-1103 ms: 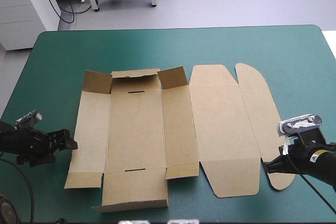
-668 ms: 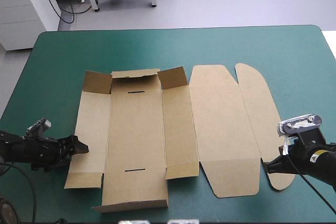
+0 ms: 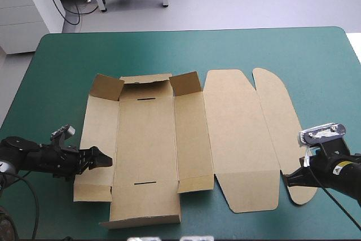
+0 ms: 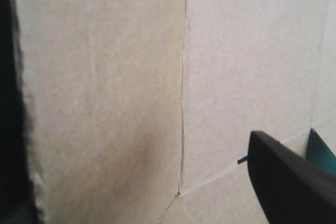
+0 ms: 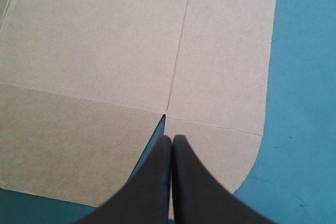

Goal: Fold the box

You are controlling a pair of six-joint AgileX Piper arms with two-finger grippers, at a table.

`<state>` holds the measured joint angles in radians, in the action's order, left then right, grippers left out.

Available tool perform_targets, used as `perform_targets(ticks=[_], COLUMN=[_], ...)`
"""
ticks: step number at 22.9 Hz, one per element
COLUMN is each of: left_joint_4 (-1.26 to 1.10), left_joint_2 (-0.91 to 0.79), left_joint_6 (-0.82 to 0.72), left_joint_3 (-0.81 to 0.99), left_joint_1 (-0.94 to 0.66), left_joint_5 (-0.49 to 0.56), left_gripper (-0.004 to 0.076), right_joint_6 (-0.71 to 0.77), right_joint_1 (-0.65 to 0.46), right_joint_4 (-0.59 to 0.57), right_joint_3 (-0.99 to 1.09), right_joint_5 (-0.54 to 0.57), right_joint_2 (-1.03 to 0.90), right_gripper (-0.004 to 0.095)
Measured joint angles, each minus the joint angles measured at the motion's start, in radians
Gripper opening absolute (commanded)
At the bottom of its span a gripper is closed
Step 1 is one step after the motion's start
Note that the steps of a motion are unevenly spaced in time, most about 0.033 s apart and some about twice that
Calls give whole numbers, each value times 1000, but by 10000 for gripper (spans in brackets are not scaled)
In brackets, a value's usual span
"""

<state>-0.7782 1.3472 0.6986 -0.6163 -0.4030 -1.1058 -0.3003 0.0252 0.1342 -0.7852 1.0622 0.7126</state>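
The left claw [image 3: 104,161] travelled rightward off the bare teal-green tabletop [image 3: 56,83] and in over the box [image 3: 146,139]. Earlier its tips were already at the board's left edge, and just before they had reached a little past that edge. By the latest moment they lay over the left side panel [image 3: 101,122], toward its near end, with the fingers apart. Its arm [image 3: 34,159] stretched further in from the tabletop's left edge. The box's left side shifted a little too: the far-left corner flap [image 3: 109,86] took a different lean, and the near-left corner flap [image 3: 93,191] sat slightly further right than before.
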Motion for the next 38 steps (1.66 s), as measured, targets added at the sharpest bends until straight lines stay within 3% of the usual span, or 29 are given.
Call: perform_targets(ticks=[3,18,29,33,38], left_joint_4=[-10,-17,-17,51,448], left_joint_2=[24,73,73,74,103], left_joint_6=[0,5,109,68,-150], left_joint_3=[-7,-15,-129,-341,-723], left_joint_1=[3,9,9,72,386], left_joint_5=[-6,25,-51,-94,-107], left_gripper=[542,-7,-8,-8,-8], right_joint_6=[0,0,0,0,0], right_joint_1=[0,0,0,0,0], right_joint_4=[0,0,0,0,-16], right_joint_3=[0,0,0,-14,-124], right_joint_5=[0,0,0,0,-1], right_joint_2=[0,0,0,0,0], right_gripper=[-21,-21,-21,-21,-21])
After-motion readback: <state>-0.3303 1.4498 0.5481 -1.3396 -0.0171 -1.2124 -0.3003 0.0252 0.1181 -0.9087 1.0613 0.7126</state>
